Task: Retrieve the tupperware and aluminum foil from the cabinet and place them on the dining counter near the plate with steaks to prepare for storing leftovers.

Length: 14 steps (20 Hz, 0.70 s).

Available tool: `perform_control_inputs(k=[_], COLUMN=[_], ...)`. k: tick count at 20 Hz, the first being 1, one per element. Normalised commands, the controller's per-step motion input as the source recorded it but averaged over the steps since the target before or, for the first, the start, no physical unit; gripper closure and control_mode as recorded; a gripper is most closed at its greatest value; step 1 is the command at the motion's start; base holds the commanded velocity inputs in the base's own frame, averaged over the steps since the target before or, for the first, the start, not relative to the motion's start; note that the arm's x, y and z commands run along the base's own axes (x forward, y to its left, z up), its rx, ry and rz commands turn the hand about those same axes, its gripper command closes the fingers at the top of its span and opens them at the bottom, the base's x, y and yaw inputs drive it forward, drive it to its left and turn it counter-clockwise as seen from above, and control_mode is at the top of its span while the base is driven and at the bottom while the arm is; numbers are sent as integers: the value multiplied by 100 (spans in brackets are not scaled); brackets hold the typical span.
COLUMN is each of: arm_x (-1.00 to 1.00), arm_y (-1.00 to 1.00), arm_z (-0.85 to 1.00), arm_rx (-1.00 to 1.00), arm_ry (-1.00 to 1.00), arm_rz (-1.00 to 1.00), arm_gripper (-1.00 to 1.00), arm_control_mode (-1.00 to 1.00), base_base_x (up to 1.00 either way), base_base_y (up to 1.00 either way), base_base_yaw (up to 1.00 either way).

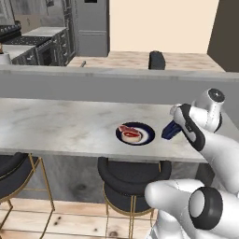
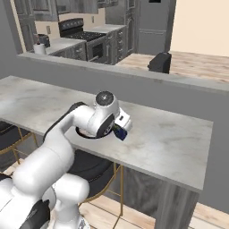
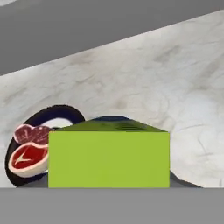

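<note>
Foil: aluminum foil (image 1: pixel 170 130) carton, blue, lime-green end toward hand camera, above bench (image 1: pixel 60 126), just right of plate (image 1: pixel 146 135)
Fingers: hidden, seemingly clamped on carton, cannot tell
Plate: steaks (image 3: pixel 28 151) on it

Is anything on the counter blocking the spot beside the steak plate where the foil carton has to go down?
Nothing visible does. The aluminum foil hangs right of the plate, over bare dining counter.

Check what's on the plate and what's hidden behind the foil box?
Two raw steaks lie on the dark plate. In the hand view the foil box, held in the gripper, covers the plate's right side, so anything there can't be seen.
</note>
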Motion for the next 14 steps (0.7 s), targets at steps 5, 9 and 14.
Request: perform_control_inputs(k=[5, 9, 14], arm_x=[0, 10, 62], arm_y=[0, 0, -5], arm_z=[-55, -49, -58], arm_rx=[-4, -3, 0], arm_ry=[-65, -67, -39], arm_rz=[0, 0, 0], arm_gripper=[100, 100, 100], arm_control_mode=[-100, -100, -100], base_base_x=[0, 0, 0], base_base_y=[0, 0, 0], base_base_yaw=[0, 0, 0])
